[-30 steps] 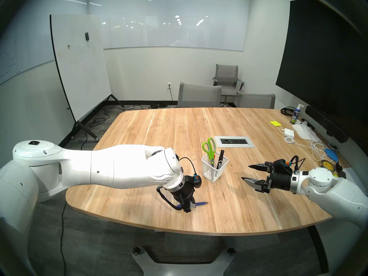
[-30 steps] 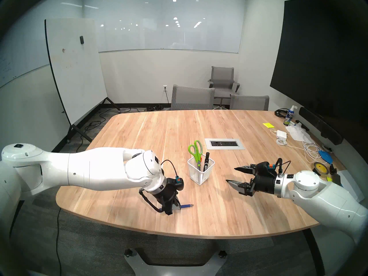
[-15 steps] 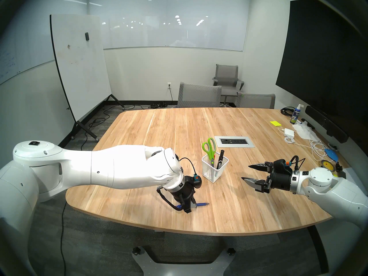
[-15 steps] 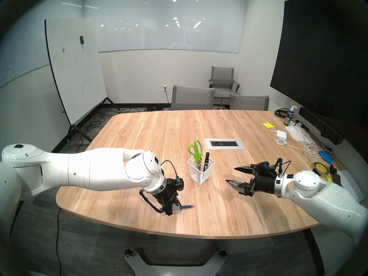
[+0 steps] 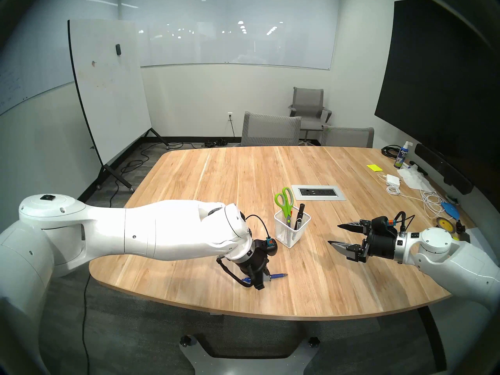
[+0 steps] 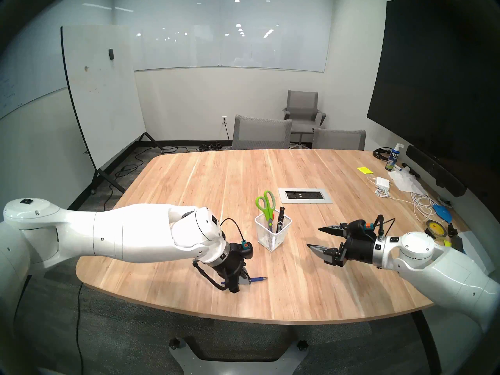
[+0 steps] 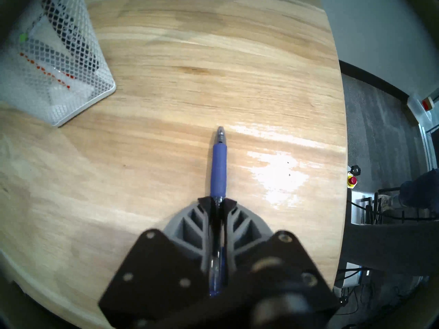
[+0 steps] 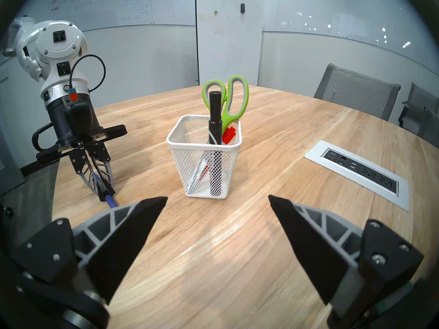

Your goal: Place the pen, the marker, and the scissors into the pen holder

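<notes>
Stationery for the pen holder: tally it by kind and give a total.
Scissors: 1, standing in the pen holder
Marker: 1, standing in the pen holder
Pen: 2, one on the table, pinched in the left claw, and one standing in the pen holder
Total: 4

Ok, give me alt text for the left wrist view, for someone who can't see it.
The left pincer is shut on the blue pen, which lies along the wooden table with its silver tip pointing away from the camera. The white mesh pen holder stands at upper left, dark and red shapes showing through its wall.
</notes>
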### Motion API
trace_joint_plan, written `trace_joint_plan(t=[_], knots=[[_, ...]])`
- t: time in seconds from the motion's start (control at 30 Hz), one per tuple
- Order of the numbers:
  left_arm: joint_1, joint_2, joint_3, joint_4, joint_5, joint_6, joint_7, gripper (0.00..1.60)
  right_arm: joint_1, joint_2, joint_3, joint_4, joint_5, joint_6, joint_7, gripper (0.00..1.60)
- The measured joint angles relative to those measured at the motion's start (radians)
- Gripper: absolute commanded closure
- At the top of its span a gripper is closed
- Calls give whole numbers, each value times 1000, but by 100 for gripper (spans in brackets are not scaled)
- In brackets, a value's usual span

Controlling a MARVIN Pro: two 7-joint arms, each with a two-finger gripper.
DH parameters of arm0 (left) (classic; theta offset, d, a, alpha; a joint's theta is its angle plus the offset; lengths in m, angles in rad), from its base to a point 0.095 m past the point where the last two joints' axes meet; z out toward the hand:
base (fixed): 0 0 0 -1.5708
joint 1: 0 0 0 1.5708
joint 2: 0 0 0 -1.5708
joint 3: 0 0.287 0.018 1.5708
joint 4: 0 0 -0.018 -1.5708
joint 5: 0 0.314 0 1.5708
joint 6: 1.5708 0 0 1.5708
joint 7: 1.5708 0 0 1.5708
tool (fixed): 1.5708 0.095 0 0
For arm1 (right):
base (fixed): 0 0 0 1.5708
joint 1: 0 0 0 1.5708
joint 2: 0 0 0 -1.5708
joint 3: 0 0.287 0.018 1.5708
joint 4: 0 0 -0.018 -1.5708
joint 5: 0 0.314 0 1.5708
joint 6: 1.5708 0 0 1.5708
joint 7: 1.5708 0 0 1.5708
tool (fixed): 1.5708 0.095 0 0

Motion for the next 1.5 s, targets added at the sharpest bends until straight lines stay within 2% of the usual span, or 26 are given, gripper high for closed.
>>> trace_joint_plan(t=[0.57,0.9,1.0,1.03,1.2,1.5], knots=[[40,34,-70,-75,-25,-78,152,160,0,0,0,0,0,0,0,0],[73,81,-121,-159,-43,-170,246,160,0,0,0,0,0,0,0,0],[75,83,-123,-163,-43,-175,251,160,0,0,0,0,0,0,0,0],[94,101,-139,-190,-44,-224,287,160,0,0,0,0,0,0,0,0],[103,109,-145,-199,-43,-245,302,160,0,0,0,0,0,0,0,0],[139,118,-167,-234,-11,-361,367,160,1,0,-1,0,-2,-1,5,0]])
